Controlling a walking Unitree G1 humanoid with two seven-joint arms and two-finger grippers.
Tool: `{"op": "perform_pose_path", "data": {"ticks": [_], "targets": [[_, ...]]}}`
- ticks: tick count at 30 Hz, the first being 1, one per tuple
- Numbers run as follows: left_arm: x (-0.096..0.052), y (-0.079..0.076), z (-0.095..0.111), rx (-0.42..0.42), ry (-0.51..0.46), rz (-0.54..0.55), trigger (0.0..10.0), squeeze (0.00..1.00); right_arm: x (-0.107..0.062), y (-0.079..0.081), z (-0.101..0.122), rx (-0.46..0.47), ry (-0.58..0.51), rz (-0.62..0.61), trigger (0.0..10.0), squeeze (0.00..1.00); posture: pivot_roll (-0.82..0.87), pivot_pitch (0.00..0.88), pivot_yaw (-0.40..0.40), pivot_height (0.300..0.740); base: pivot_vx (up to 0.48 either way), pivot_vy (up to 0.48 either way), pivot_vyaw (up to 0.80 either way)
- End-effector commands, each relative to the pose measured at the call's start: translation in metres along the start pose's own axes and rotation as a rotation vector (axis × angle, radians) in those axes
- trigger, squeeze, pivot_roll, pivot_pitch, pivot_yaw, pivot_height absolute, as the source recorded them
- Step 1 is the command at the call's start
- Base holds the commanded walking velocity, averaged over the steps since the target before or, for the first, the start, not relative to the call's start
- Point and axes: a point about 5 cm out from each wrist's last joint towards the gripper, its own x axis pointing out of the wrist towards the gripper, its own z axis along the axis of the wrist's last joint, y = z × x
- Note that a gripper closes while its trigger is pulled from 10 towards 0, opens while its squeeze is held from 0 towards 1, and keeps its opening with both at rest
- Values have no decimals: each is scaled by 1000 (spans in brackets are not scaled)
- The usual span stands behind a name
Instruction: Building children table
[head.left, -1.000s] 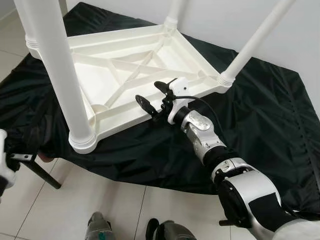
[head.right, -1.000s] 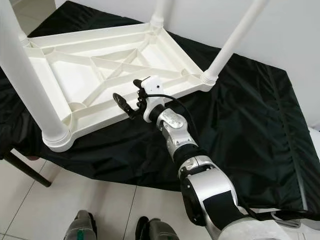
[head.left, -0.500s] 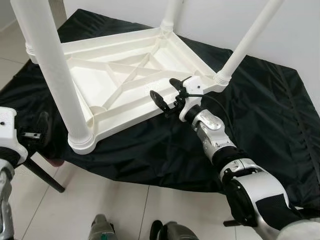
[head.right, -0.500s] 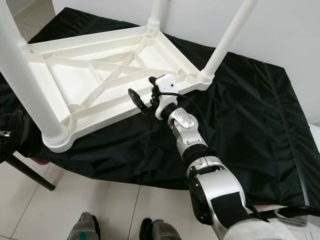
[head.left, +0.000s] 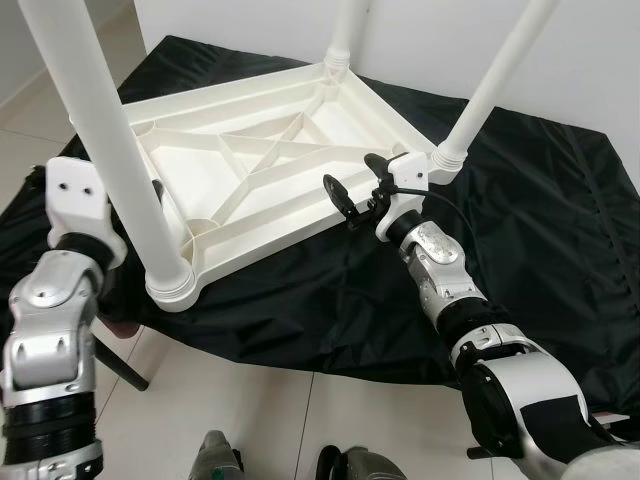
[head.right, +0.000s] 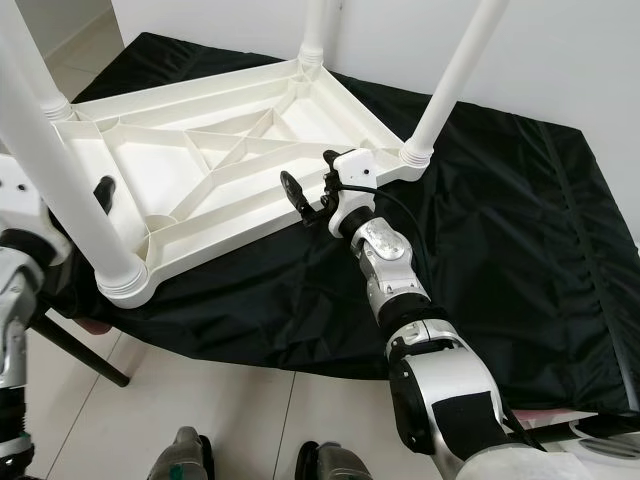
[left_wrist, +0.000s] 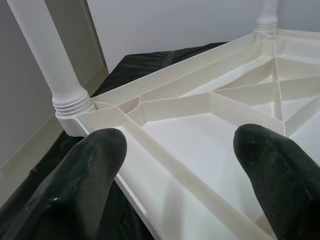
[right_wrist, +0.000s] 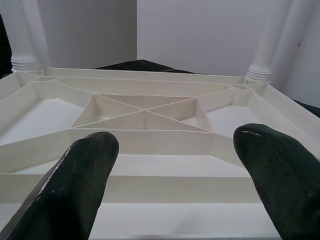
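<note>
The right gripper (head.left: 352, 190) reaches forward from a stretched silver arm, its fingers (right_wrist: 82, 185) spread wide and holding nothing, level with the near right rim of the upturned white plastic children's table (head.left: 250, 160); the left gripper (left_wrist: 180, 165) is raised at the near left side, fingers (left_wrist: 75, 185) parted and empty, apparently straddling the rim without gripping; the table lies upside down on a black-draped desk (head.left: 540, 230); four white round legs (head.left: 95, 140) stand in its corners.
</note>
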Motion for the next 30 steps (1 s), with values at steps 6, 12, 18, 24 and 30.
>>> {"op": "perform_pose_path", "data": {"ticks": [6,12,18,24,30], "targets": [[14,-29,-3,-38,-10,20,10000,0,-11,-10,-7,-7,18,-68,10000,0,135,98,-58,740,0,0,0],[24,-48,4,-75,-35,-35,10000,0,-16,-13,-10,-11,27,-99,10000,0,122,97,-48,740,0,0,0],[36,-81,15,-124,-67,-138,10000,0,-18,-18,-9,-18,30,-163,10000,0,105,93,-33,740,0,0,0],[42,-102,23,-156,-89,-188,10000,0,-24,-27,-11,-23,37,-248,10000,0,78,89,-6,740,0,0,0],[46,-126,31,-215,-103,-235,10000,0,-35,-34,-13,-38,33,-331,10000,0,48,91,22,740,0,0,0]]}}
